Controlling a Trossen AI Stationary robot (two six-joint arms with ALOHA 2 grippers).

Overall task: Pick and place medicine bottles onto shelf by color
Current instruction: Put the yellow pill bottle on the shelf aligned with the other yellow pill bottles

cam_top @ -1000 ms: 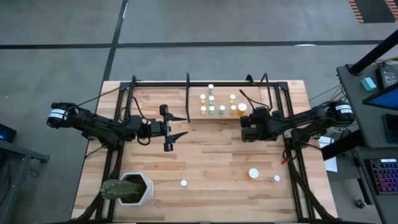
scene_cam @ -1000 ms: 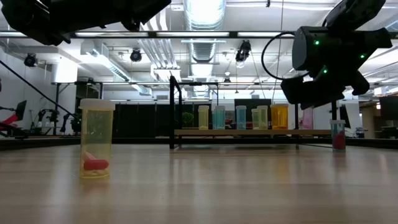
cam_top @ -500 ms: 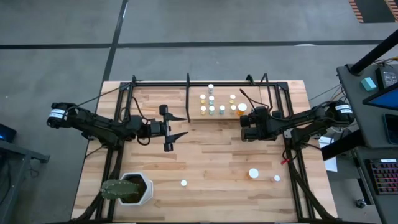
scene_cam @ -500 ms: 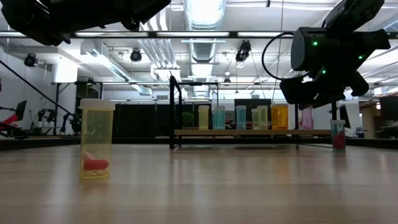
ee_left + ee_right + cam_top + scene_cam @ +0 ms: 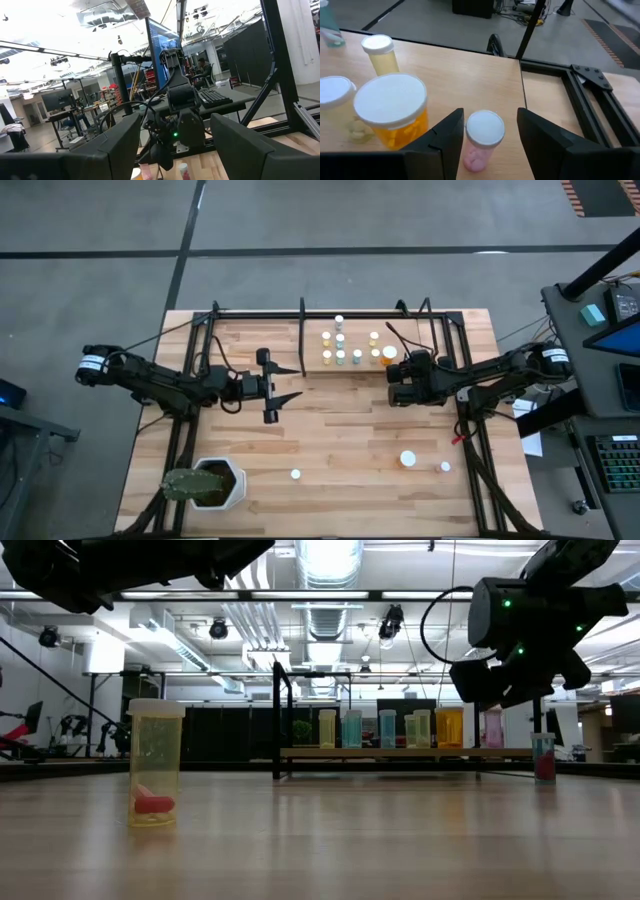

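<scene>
A pink medicine bottle stands on the shelf between the right arm's parted fingers, ungripped, an orange bottle just beside; the left fingers hang spread, empty.

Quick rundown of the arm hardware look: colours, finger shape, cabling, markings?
Both arms are matte black and jointed, each with a white-labelled band near the base. The left gripper has two flat, tapering black fingers. The right gripper is a boxy black block; its wrist housing shows green indicator lights and a looping black cable.
</scene>
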